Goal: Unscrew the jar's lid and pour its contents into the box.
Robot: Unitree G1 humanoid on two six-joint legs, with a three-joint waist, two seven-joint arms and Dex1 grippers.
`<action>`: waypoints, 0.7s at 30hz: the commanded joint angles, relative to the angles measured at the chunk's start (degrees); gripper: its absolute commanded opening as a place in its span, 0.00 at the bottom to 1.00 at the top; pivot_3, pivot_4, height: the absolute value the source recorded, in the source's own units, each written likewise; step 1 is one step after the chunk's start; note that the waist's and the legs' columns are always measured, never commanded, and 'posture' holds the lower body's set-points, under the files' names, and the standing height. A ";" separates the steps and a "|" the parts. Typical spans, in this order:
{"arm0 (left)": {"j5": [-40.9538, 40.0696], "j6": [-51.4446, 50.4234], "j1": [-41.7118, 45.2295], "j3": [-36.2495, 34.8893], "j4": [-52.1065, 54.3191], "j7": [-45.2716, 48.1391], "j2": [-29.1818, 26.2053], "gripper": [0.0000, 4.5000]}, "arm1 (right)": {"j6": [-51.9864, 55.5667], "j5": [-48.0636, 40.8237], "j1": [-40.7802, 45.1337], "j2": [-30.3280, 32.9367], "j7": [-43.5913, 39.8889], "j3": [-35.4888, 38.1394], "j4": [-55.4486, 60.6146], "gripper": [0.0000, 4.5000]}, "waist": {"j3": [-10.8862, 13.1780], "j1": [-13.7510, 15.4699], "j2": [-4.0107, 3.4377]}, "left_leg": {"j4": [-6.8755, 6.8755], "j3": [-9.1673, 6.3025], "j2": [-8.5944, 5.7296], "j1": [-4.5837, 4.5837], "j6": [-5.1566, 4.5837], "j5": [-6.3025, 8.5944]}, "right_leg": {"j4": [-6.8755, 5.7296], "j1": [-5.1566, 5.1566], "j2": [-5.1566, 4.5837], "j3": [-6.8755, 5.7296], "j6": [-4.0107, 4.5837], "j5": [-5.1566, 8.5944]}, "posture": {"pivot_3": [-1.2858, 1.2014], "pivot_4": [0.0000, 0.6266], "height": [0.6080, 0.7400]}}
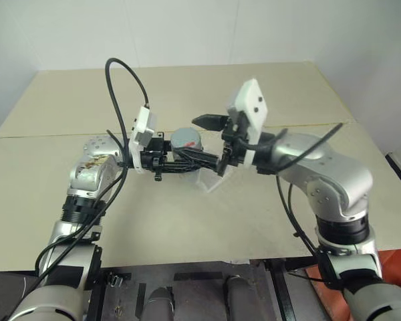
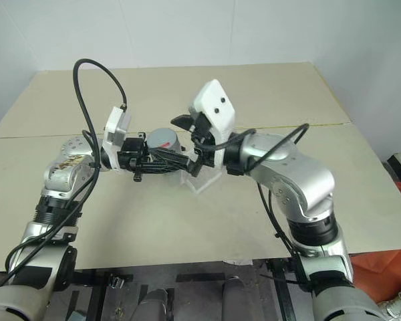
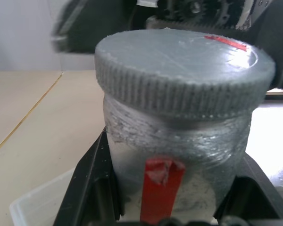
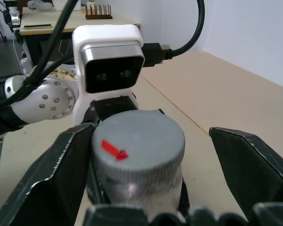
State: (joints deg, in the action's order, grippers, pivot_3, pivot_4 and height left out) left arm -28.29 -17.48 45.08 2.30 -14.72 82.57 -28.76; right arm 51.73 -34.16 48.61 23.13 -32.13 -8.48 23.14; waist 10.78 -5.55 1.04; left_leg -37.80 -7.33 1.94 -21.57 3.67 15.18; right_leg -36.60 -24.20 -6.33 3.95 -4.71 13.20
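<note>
1. The left gripper [image 1: 187, 158] squeezes the jar [image 3: 179, 160] tight, held up over the table [image 1: 267, 221].
2. The right gripper [image 4: 146, 155] is wide open around the lid [image 4: 139, 141] (still on).
3. The box [image 1: 210, 179] is mostly hidden underneath.

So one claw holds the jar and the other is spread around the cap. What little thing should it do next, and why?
Probably close the right gripper on the lid and then twist. The left gripper is already clamped on the jar, holding it above the table, and the lid is still screwed on. The right gripper's fingers stand wide on either side of the lid, not yet pressing it.
</note>
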 commanded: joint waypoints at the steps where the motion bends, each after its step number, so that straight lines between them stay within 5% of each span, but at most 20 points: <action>1: -0.21 0.85 1.47 -0.24 1.11 0.42 0.04 0.43 | -2.23 1.73 2.28 -1.09 0.06 -0.21 -0.90 0.99 | 0.00 0.01 0.00 | 0.00 -0.01 0.00 -0.01 0.00 0.00 | 0.01 0.00 0.00 0.00 0.00 0.00 | 0.52 0.24 1.00; 21: -0.92 -0.36 0.09 -1.31 2.70 0.82 -3.06 0.43 | -1.19 -0.24 -3.38 6.87 -0.30 8.53 0.60 0.99 | 0.00 0.07 0.00 | 0.00 0.00 0.00 -0.01 0.00 0.00 | 0.01 0.02 0.00 0.00 0.00 0.00 | 0.52 0.24 1.00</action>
State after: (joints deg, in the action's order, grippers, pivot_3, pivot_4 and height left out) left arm -27.93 -17.84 45.00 1.76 -14.56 81.88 -31.48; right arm 50.87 -35.17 44.96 28.89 -34.44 -4.49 23.51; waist 10.78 -5.48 1.04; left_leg -37.79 -7.33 1.94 -21.58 3.67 15.18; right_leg -36.59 -24.19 -6.33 3.95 -4.71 13.20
